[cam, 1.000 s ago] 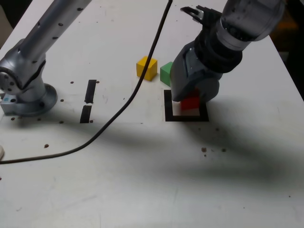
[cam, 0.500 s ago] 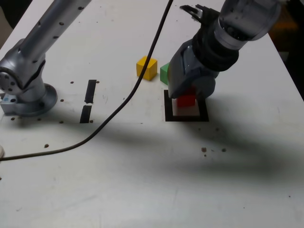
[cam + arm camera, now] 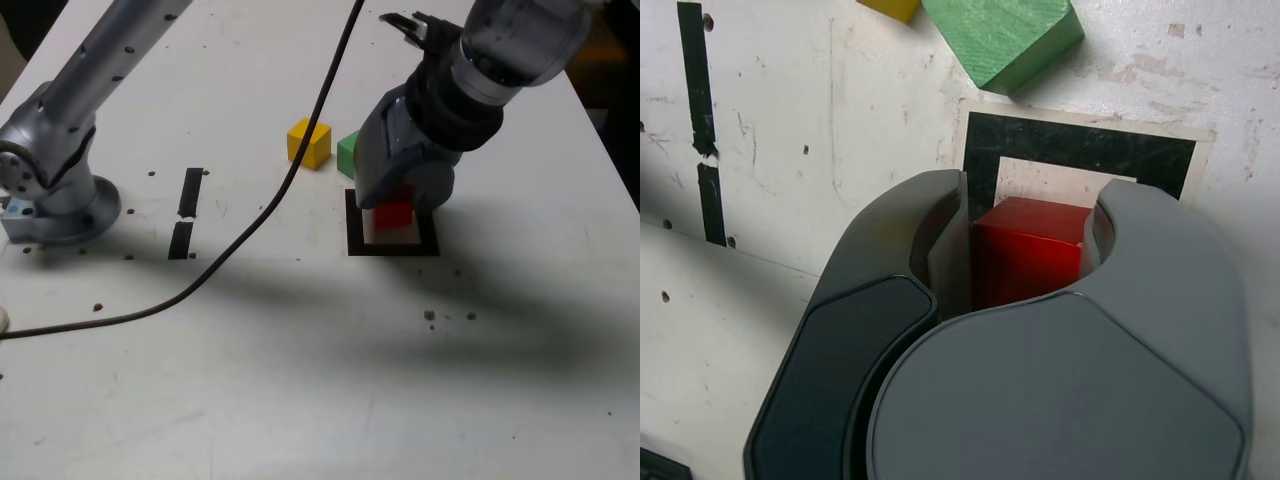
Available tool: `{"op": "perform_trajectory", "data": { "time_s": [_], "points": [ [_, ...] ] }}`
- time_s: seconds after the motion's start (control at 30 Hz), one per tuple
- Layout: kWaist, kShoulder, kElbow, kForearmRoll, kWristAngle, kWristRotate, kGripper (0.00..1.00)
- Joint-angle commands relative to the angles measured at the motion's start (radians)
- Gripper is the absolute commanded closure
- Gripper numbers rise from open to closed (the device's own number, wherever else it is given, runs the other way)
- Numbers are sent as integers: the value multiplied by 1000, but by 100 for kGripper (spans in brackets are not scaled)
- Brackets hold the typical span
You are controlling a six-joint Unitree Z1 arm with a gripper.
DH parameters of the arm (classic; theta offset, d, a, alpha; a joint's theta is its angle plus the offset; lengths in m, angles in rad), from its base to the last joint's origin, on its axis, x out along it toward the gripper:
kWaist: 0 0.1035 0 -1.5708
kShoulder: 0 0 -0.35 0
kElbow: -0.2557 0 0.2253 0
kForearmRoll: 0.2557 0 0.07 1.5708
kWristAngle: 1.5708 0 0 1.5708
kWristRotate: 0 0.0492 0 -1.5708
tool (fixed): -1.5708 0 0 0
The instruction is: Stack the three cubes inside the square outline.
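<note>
The red cube (image 3: 393,213) (image 3: 1028,250) rests inside the square outline (image 3: 395,248) (image 3: 1080,155), toward its far side. My gripper (image 3: 396,204) (image 3: 1035,200) is down over it, one jaw on each side, hugging the cube. In the exterior view the green cube (image 3: 348,155) (image 3: 1002,35) lies just beyond the outline's far left corner, partly hidden behind the gripper body. The yellow cube (image 3: 309,143) (image 3: 890,8) sits a little further left of the green one.
Two short black tape strips (image 3: 191,192) (image 3: 181,240) (image 3: 695,70) lie on the exterior view's left, near the arm's base (image 3: 55,200). A black cable (image 3: 290,180) runs across the table from the far side to the left edge.
The gripper carried the red cube slightly left and away from the camera, then opened to release it inside the outline. In the last half second nothing has visibly shifted.
</note>
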Motion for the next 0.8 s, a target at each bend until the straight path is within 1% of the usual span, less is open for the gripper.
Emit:
{"op": "perform_trajectory", "data": {
  "time_s": [0.0, 0.03, 0.07, 0.1, 0.23, 0.33, 0.4, 0.5, 0.63, 0.7, 0.77],
  "points": [
    [1, -3, -4, 12, 8, -7, 19],
    [1, -4, -5, 15, 13, -11, 8],
    [1, -4, -5, 17, 16, -14, 2],
    [1, -5, -5, 19, 18, -15, 0],
    [1, -11, -4, 27, 13, -15, 0],
    [4, -27, -6, 44, 3, -15, 0],
    [12, -53, -2, 59, -13, -7, 0],
    [33, -124, 33, 72, -48, 19, 0],
    [55, -207, 108, 67, -74, 27, 0],
    [63, -223, 138, 65, -77, 18, 0],
    [69, -238, 175, 62, -66, 6, 0]
  ]
}}
